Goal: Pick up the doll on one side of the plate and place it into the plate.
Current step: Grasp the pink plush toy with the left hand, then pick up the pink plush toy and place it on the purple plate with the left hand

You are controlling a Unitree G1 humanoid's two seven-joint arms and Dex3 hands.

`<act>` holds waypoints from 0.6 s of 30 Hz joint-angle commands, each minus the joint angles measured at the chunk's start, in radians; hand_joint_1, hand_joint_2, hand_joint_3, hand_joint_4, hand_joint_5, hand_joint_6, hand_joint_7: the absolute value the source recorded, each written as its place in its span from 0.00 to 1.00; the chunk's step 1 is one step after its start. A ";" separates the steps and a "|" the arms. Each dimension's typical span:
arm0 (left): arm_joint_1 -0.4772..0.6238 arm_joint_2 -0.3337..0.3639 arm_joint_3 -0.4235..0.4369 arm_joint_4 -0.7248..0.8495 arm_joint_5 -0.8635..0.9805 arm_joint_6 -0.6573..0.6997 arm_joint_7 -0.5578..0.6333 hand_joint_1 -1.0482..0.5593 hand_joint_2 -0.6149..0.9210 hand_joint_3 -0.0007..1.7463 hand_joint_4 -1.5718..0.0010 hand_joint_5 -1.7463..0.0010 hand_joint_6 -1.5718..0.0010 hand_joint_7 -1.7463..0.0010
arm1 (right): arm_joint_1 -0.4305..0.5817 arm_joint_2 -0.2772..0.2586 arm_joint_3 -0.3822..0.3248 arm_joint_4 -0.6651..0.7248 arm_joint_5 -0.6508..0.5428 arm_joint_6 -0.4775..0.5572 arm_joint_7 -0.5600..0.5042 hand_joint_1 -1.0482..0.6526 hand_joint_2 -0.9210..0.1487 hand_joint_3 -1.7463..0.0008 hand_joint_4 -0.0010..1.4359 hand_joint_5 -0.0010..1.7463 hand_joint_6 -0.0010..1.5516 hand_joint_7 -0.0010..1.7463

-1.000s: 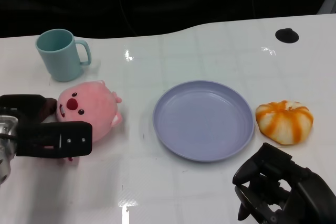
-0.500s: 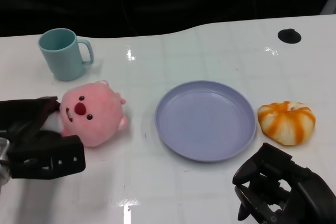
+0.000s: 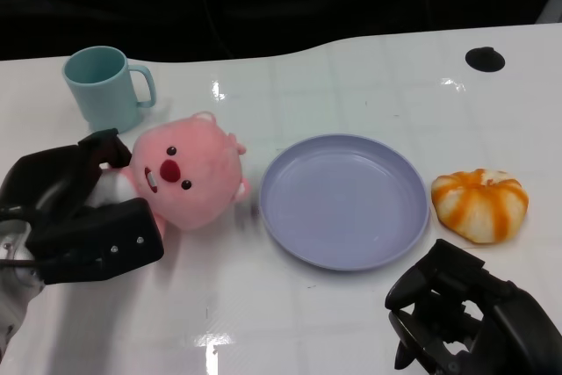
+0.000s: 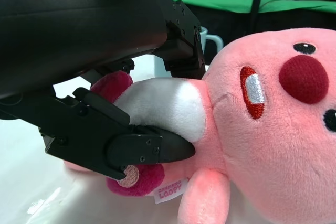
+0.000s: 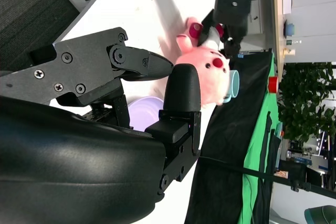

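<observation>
A pink plush doll (image 3: 187,182) with a red nose hangs tilted just left of the lavender plate (image 3: 342,204), its right edge near the plate's rim. My left hand (image 3: 75,217) grips it from its left side. In the left wrist view black fingers (image 4: 121,145) clamp the doll (image 4: 273,129) at its white belly. My right hand (image 3: 470,322) rests at the table's front right, below the plate, fingers closed and holding nothing. The right wrist view shows the doll (image 5: 207,74) held by the left hand (image 5: 231,3) beyond the plate (image 5: 142,111).
A teal mug (image 3: 104,88) stands at the back left, behind the doll. An orange-and-white pumpkin plush (image 3: 479,204) lies right of the plate. A small black disc (image 3: 485,59) sits at the far right near the table's back edge.
My left hand has closed on the doll and carried it to the right, toward the plate, tilting it. The right hand has stayed put.
</observation>
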 commanded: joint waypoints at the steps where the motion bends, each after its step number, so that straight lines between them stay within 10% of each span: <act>1: 0.017 0.019 0.008 -0.092 0.014 0.012 -0.018 0.58 0.72 0.62 0.42 0.00 0.55 0.00 | -0.002 0.001 -0.005 0.001 0.010 -0.008 -0.003 0.40 0.02 0.69 0.43 0.97 0.33 0.90; 18: -0.028 -0.068 -0.029 -0.379 0.081 0.118 -0.154 0.55 0.76 0.55 0.45 0.00 0.60 0.00 | 0.004 -0.002 0.009 -0.017 0.005 -0.002 -0.011 0.40 0.03 0.68 0.44 0.97 0.33 0.89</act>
